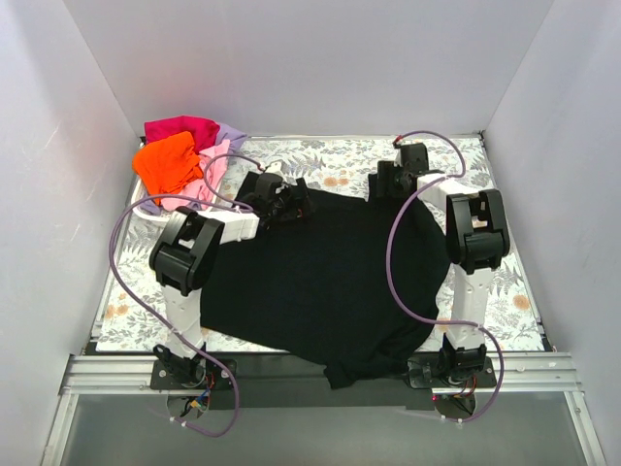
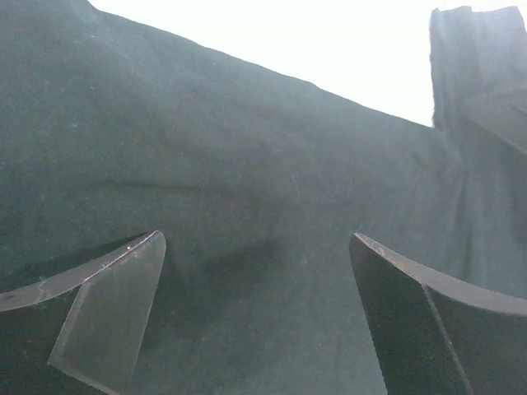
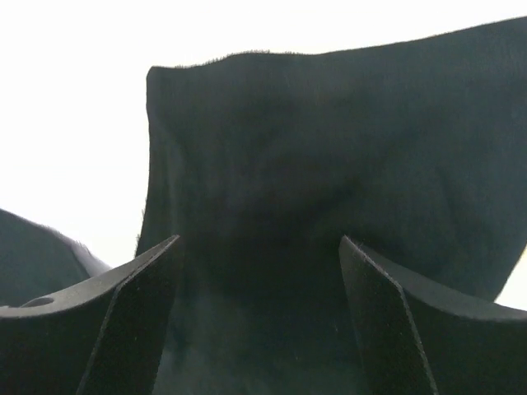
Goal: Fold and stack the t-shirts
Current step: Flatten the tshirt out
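Black cloth fills the middle of the scene: the large black t-shirt (image 1: 320,282) lies spread across the leaf-patterned surface (image 1: 335,160). Its body is mostly flat. Its near end is bunched and hangs over the near edge of the surface, between the two arm bases.

The left pincer (image 1: 281,202) sits at the shirt's far left edge. In its wrist view both fingers (image 2: 115,313) stand spread wide, with black fabric beneath and between them. They close on nothing.

The right pincer (image 1: 393,180) is at the shirt's far right edge. Its fingers (image 3: 123,321) are also parted. Between and beyond them is dark cloth, with the shirt's edge showing against the bright background. The view shows no pinch on that edge.

A purple cable (image 1: 390,262) from the right arm loops over the right side of the black shirt.

The other t-shirts are heaped in the far left corner, close beside the black one's body and near the left pincer. The orange t-shirt (image 1: 167,160) is on top at the left. The magenta-red t-shirt (image 1: 184,128) is behind it and the pink t-shirt (image 1: 209,167) is to its right. The lavender t-shirt (image 1: 231,134) peeks out at the back right. All four are crumpled, none folded. What they rest in or on cannot be made out.
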